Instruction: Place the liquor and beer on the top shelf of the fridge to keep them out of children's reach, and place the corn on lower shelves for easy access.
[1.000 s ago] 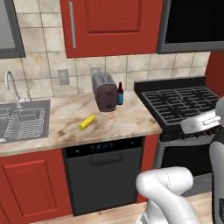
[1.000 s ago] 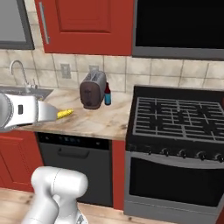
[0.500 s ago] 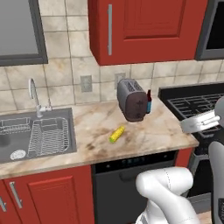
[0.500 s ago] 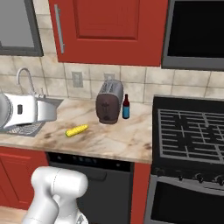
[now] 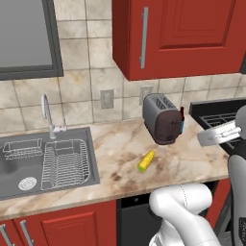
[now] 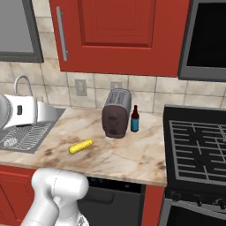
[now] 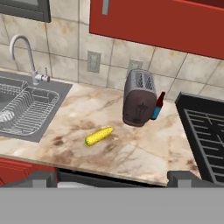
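While my pincer (image 7: 112, 181) hangs high and back from the counter, it holds nothing and its jaws stand wide apart, which suits a hand with nothing picked yet.

Corn: the yellow cob (image 5: 146, 161) lies on its side in the open middle of the marble counter (image 5: 120, 149), between the sink and the toaster, apart from both. Nothing crowds it, so I judge it the easiest first pick.

Beer: the dark bottle (image 6: 134, 119) stands upright just right of the toaster (image 6: 116, 113), close enough that from my left side the toaster hides most of it. I would come at it from the stove side.

Liquor: I cannot see the pale bottle from where I stand.

Fridge: I cannot say where it is from these views.

Sink: the basin (image 5: 43, 163) with its wire rack sits at the left, tap (image 5: 47, 113) behind it.

Stove: black grates (image 6: 196, 150) at the right edge.

Progress: as I judge it, nothing is shelved yet.
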You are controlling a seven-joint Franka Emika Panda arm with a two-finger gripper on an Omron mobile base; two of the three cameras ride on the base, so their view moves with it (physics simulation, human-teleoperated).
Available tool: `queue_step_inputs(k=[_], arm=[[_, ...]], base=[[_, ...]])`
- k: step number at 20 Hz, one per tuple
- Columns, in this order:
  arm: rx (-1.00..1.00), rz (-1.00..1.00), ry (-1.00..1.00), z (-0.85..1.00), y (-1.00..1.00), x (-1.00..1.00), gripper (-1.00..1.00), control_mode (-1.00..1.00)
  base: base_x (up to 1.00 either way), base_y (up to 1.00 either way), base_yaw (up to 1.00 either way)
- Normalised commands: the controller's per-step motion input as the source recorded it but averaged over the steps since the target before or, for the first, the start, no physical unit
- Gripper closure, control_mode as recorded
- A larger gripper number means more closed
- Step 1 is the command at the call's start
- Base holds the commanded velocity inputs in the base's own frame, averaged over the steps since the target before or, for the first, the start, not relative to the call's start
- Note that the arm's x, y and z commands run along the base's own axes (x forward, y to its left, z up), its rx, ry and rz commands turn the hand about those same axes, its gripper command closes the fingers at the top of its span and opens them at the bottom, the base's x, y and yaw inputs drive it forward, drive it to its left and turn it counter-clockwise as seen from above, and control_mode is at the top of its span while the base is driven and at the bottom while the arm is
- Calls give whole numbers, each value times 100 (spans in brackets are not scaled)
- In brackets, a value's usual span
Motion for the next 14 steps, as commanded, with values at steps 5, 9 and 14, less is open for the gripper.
queue_step_inputs(k=[5, 9, 14], arm=[[-1, -1, 3, -7, 3, 4, -100, -100], [-3, -4, 17, -41, 14, 21, -100, -100], [0, -5, 11, -54, 16, 19, -100, -100]], base=[[24, 15, -2], [0, 0, 0], [0, 0, 0]])
